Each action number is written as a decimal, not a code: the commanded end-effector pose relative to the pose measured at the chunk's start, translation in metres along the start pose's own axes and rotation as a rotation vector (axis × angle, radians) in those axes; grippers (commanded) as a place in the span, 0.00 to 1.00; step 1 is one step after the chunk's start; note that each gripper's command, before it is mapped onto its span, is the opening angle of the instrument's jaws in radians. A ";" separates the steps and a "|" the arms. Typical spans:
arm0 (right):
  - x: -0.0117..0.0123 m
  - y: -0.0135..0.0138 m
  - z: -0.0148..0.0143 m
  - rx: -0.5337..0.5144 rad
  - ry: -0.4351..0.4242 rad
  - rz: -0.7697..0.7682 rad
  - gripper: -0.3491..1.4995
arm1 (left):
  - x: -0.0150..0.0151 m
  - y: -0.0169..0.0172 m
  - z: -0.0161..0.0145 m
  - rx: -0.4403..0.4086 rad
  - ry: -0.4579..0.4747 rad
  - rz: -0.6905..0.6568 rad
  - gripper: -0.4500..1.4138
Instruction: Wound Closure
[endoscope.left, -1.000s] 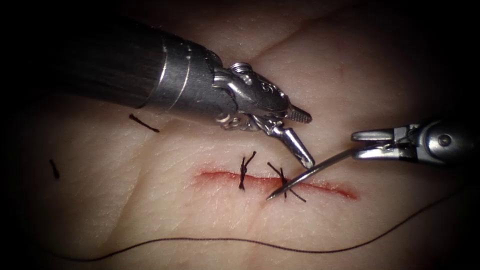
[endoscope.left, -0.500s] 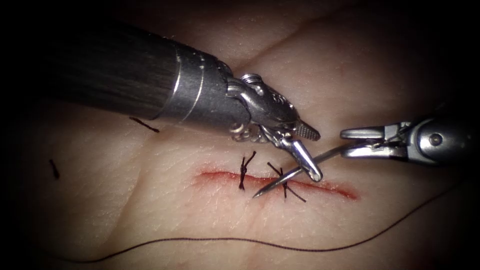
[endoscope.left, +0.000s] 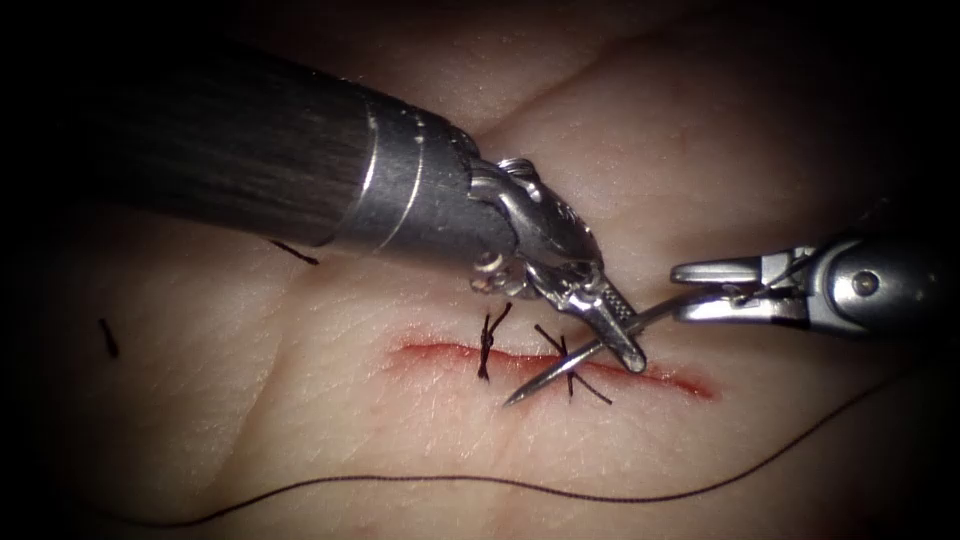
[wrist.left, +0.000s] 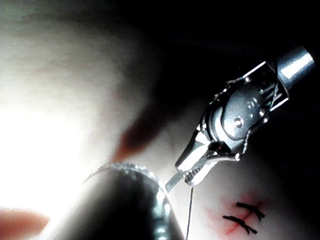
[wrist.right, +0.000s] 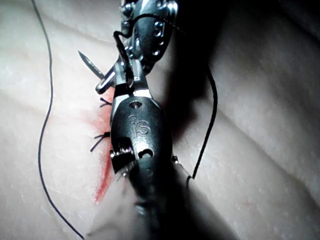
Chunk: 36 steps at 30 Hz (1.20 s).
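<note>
The curved needle (endoscope.left: 560, 365) hangs just above the tissue (endoscope.left: 330, 420), not in it. Its point is over the skin on the near side of the cut, between the two stitches and nearer the left one. My right tool (endoscope.left: 685, 292) comes in from the right and is shut on the needle near its rear end. My left tool (endoscope.left: 628, 352) reaches down from the upper left with its jaws shut on the needle's middle. In the right wrist view the needle's point (wrist.right: 89, 63) sticks out past the left tool (wrist.right: 150, 30). The left wrist view has the right tool (wrist.left: 192, 172) gripping the needle.
A second knotted stitch (endoscope.left: 487, 345) sits left of the first. Red fluid lines the cut. The dark thread (endoscope.left: 500, 482) trails in a long arc across the near tissue. Two cut ends of thread (endoscope.left: 108, 338) (endoscope.left: 295, 252) lie at the left.
My left tool came down and to the right with its jaws open, then shut them on the needle's middle. My right tool carried the needle slightly to the left.
</note>
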 end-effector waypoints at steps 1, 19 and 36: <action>-0.0004 -0.0001 0.0007 0.001 0.002 -0.001 0.00 | 0.0003 -0.0003 0.0003 0.000 0.001 -0.014 0.22; -0.0002 -0.0009 0.0009 -0.098 -0.005 0.222 0.91 | 0.0004 -0.0001 0.0005 -0.155 0.128 0.057 0.00; -0.0031 -0.0013 -0.0017 -0.523 0.095 0.560 0.93 | 0.0001 -0.0004 -0.0001 -0.152 0.400 0.158 0.00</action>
